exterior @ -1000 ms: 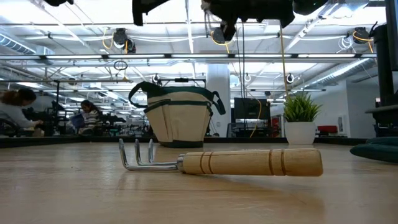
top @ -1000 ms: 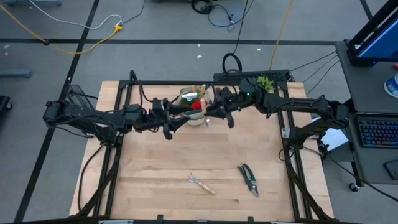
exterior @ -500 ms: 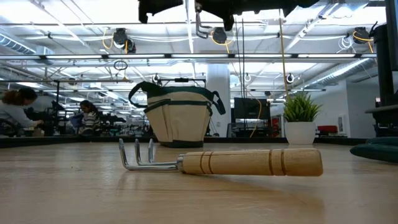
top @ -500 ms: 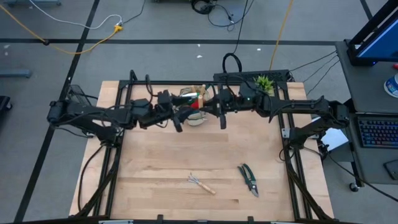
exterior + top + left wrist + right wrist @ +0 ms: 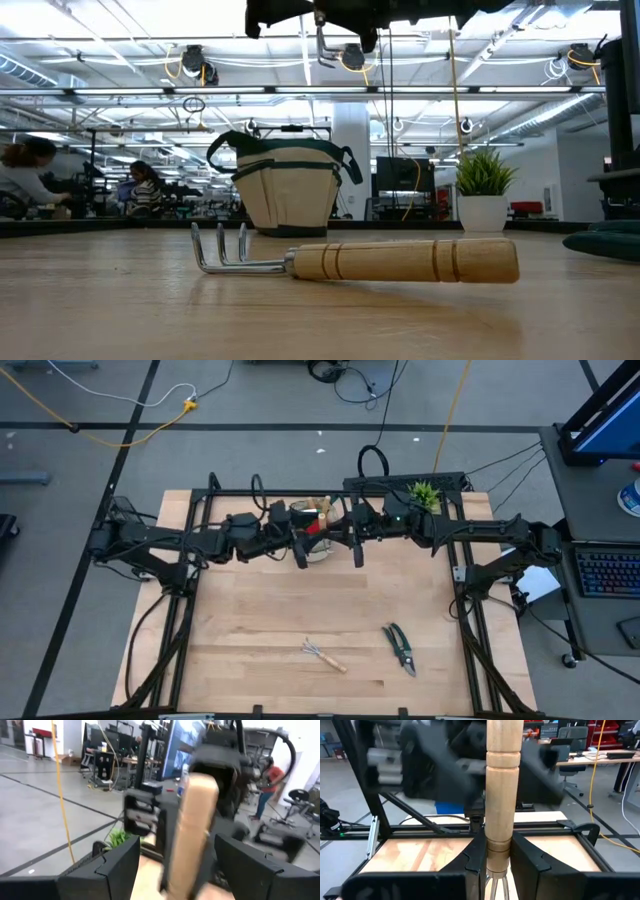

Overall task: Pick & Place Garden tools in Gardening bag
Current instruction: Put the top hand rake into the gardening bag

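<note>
My right gripper [image 5: 337, 537] [image 5: 498, 856] is shut on a garden tool with a wooden handle [image 5: 503, 785], high above the table beside the beige gardening bag [image 5: 312, 525] [image 5: 288, 190]. The tool's silver metal end [image 5: 322, 45] hangs below it. My left gripper [image 5: 308, 542] [image 5: 175, 870] is open, and its fingers stand on either side of the same handle [image 5: 196, 820] without touching it. A rake [image 5: 323, 655] [image 5: 360, 260] and dark-handled pruning shears [image 5: 400, 648] lie flat on the table near its front edge. Wooden handles and something red stick out of the bag. My right gripper pinches the lower end of the wooden handle [image 5: 498, 845], just above the metal neck, between its two fingers. The fingers come level from the table's right and lie across the handle. The tool stands upright, handle up and metal end down, lifted clear of the table.
A small potted plant [image 5: 427, 492] [image 5: 484, 195] stands at the table's far right. The dark frame rails [image 5: 200, 510] run along the table's far and side edges. People sit at desks in the room behind [image 5: 30, 175].
My left gripper has gone toward the table's right and far edges, closing in on the tool until its open fingers stand around the handle. My right gripper has shifted a little toward the table's left with the tool and has then kept still.
</note>
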Robot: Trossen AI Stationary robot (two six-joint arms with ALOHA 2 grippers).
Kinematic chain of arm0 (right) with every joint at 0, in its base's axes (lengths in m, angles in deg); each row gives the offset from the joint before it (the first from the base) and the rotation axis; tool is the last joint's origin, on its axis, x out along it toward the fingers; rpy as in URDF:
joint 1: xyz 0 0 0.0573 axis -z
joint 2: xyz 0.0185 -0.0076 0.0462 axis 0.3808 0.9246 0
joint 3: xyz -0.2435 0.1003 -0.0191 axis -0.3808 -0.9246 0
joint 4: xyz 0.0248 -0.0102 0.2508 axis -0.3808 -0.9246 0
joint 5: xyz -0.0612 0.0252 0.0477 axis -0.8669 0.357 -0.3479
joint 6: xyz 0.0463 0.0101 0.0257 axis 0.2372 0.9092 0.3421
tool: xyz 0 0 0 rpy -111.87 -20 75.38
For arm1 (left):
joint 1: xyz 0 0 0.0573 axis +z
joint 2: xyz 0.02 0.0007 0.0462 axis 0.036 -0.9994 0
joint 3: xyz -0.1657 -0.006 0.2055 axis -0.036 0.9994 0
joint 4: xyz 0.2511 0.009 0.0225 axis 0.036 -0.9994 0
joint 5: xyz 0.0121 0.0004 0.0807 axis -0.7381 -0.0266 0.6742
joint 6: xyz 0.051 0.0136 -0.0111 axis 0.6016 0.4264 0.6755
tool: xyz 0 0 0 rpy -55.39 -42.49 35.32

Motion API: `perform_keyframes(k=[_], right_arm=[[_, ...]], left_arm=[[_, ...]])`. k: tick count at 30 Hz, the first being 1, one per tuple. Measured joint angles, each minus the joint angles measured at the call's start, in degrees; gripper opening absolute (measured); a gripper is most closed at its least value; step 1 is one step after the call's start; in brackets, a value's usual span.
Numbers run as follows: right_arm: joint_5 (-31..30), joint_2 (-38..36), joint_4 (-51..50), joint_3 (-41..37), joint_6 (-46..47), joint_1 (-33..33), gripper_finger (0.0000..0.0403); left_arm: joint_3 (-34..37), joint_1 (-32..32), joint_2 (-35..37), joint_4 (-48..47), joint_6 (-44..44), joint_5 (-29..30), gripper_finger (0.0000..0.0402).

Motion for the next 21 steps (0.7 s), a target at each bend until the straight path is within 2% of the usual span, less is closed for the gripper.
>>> perform_keyframes(k=[4, 18, 21], right_arm=[[0.1, 0.0, -1.3, 0.0, -0.2, -0.1, 0.0051], [0.2, 0.0, -1.8, 0.0, -0.2, 0.0, 0.0051], [0.2, 0.0, -1.8, 0.0, -0.1, 0.0, 0.0051]], left_arm=[[-0.2, 1.0, -0.4, 0.1, -1.6, -0.2, 0.0264], [-0.1, 4.3, -0.3, 0.5, -6.4, -7.4, 0.0263], [-0.1, 4.3, -0.3, 0.5, -6.4, -7.6, 0.0247]])
